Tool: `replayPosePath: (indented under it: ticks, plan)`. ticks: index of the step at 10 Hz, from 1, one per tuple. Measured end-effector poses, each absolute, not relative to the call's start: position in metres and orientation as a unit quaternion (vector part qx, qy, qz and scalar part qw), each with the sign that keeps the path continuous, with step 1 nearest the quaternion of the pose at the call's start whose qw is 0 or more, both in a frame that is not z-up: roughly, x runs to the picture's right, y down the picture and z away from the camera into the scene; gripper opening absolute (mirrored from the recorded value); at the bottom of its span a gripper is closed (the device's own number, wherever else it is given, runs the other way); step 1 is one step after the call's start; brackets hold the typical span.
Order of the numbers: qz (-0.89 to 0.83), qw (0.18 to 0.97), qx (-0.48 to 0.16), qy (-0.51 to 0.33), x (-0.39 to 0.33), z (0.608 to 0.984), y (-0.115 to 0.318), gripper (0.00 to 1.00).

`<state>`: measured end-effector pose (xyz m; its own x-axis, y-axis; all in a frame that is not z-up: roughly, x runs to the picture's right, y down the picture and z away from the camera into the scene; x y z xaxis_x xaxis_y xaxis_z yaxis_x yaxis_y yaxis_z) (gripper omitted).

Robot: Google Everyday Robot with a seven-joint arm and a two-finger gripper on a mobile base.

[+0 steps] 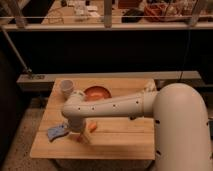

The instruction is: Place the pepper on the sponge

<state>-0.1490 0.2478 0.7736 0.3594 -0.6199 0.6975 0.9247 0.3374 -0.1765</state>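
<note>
Pepper [91, 127], a small orange-red piece, lies on the wooden table [125, 145] a little left of the table's middle and toward its front half, just to the right of the gripper [79, 135]. The sponge [56, 132], a flat light-blue pad with a wavy outline, rests on the table near the front left corner, on the other side of the gripper, so the gripper hangs between the two. Pepper and sponge lie apart, and the pepper is not on the sponge. The gripper points down at the table surface from the end of the white arm [115, 106], which reaches in from the right, crosses over the middle of the table and bends downward at its rounded left end. The jaws stand wide; whether either of them touches the pepper cannot be told, since the lower part of the gripper sits in shadow close against it. At the back of the table a white cup [67, 88] stands upright near the left rear corner, and a round orange plate [96, 92] sits just to its right, partly hidden behind the arm. The robot's large white body [180, 125] fills the right side of the view, covering the table's right edge. A speckled floor [20, 135] shows to the left of the table.
</note>
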Motion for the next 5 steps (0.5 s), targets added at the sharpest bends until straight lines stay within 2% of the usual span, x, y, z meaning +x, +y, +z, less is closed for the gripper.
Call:
replayPosePath:
  ticks: [5]
  plan:
    - [-0.500,0.773,-0.287,-0.266,-0.1437,0.7830,0.2572,0.79]
